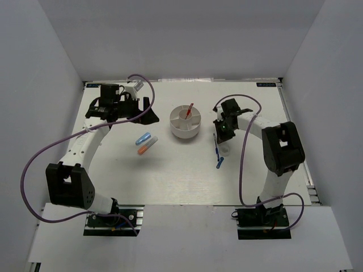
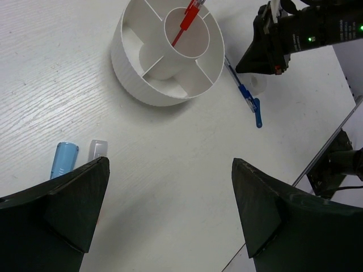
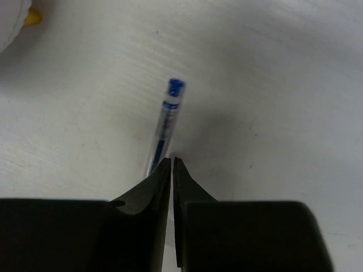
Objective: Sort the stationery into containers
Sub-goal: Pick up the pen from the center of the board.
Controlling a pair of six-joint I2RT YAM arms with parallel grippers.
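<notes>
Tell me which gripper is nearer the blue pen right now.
Right. The right gripper hangs directly over the far end of the blue pen, jaws shut. The left gripper sits open across the table, beyond the white tub.

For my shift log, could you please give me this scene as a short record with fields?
Tub: round, white, divided
Red pen: tilted in the tub's centre compartment
Blue pen: flat on the table at the right gripper's tips
Light-blue capsule: on the table, left of the tub
Orange-white capsule: beside it
Left gripper: open, empty
Right gripper: shut
</notes>
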